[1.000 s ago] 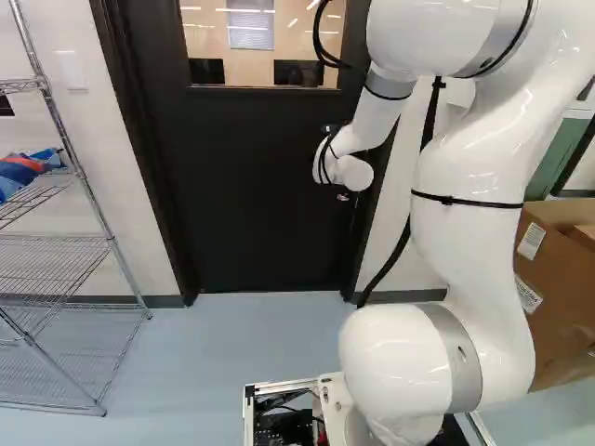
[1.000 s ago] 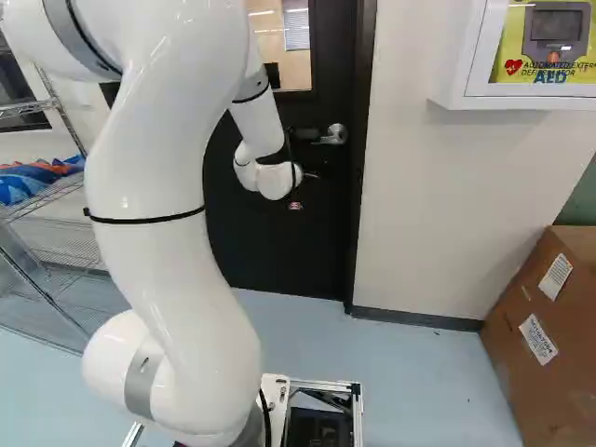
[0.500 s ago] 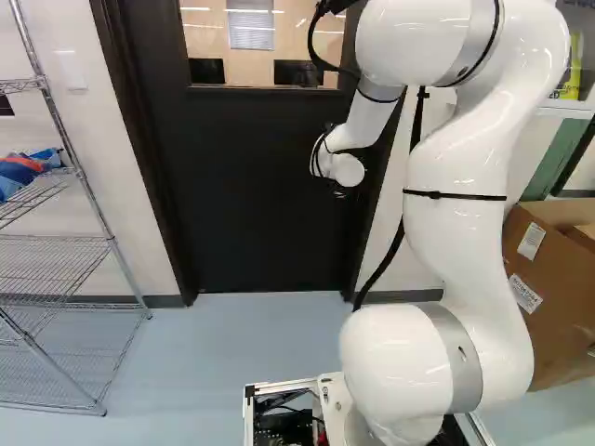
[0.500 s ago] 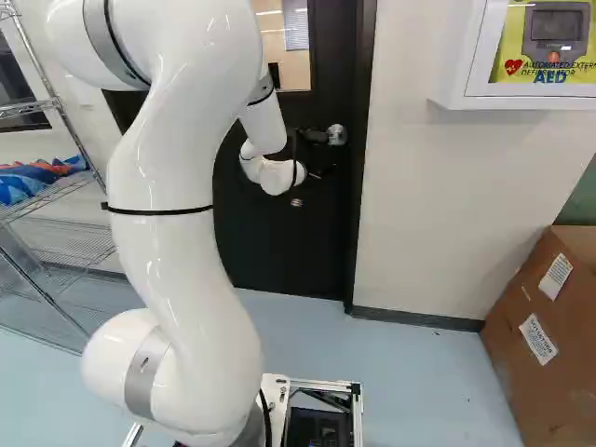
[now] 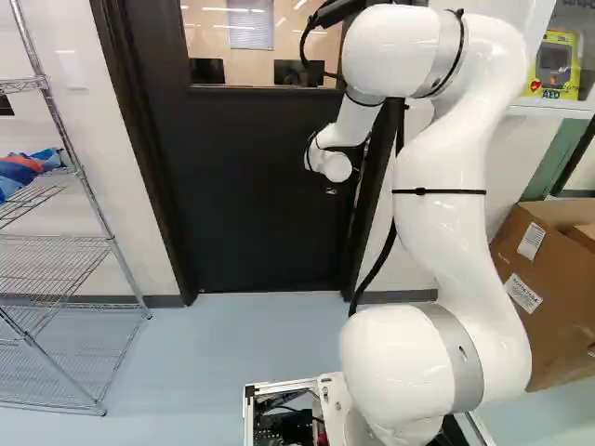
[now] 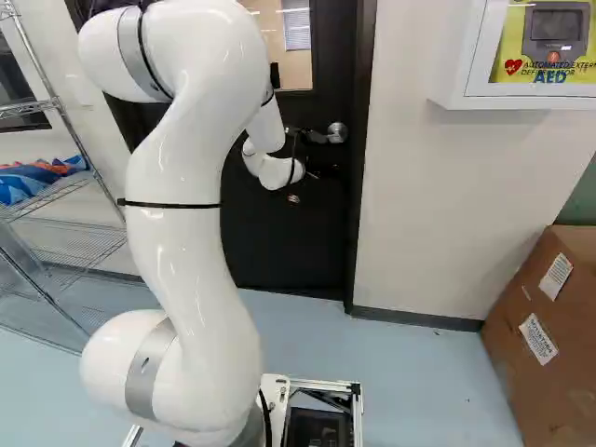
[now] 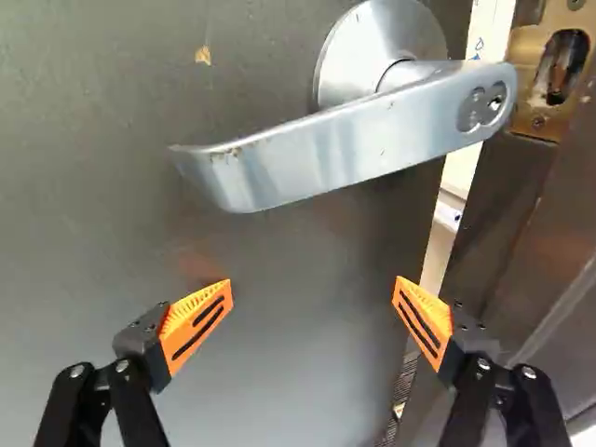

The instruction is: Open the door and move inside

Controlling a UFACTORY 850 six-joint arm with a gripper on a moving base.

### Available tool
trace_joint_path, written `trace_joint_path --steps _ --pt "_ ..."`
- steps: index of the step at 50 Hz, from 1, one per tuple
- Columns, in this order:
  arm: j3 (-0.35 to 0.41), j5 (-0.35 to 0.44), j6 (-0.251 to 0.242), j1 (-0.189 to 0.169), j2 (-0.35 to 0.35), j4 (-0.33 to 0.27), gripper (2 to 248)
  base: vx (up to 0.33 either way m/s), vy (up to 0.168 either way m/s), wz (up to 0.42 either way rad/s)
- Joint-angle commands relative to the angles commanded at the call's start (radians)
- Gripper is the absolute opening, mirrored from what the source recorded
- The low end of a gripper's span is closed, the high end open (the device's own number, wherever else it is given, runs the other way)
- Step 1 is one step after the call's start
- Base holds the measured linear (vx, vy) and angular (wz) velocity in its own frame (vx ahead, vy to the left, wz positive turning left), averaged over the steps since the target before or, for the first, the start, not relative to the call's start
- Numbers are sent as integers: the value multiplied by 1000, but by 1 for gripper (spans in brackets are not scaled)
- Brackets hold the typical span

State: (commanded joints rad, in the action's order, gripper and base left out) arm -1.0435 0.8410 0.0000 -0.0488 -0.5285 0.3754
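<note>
Our white arm (image 5: pixel 444 237) has leaned further ahead, its upper joints sliding left in the left base view and right in the right base view, while its wrist has shifted only slightly. We see the base where it was. Our hand (image 6: pixel 311 174) is released, its two fingers spread wide with nothing between the orange pads (image 7: pixel 197 326). Just ahead of it and apart from both pads, the metal lever handle (image 7: pixel 345 140) sits on the dark door (image 5: pixel 260 204), near the edge on the latch side; its free end points away from that edge. We see the door slightly ajar, a narrow bright gap running between it and the frame (image 7: pixel 549 228), where a brass-coloured strike plate (image 7: pixel 575 19) shows. Higher up, the door has a window (image 5: pixel 265 56).

At the left of the left base view stands a wire rack (image 5: pixel 70 243) with blue and red bags (image 5: pixel 23 170) on one shelf. To the right of the doorway, a white cabinet (image 6: pixel 473 79) hangs on the wall (image 6: pixel 424 205), and a cardboard box (image 6: pixel 549 354) stands on the blue floor (image 6: pixel 410 372).
</note>
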Motion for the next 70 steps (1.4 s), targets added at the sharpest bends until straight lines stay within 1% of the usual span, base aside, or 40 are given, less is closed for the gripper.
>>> trace_joint_path --steps 10,18,48,70 --pt "-54 0 0 15 -41 35 247 0 0 0" --pt "-100 0 0 28 -75 48 247 0 0 0" --pt "-277 0 0 67 -204 50 247 0 0 0" --pt "-429 0 0 71 -311 50 247 0 0 0"
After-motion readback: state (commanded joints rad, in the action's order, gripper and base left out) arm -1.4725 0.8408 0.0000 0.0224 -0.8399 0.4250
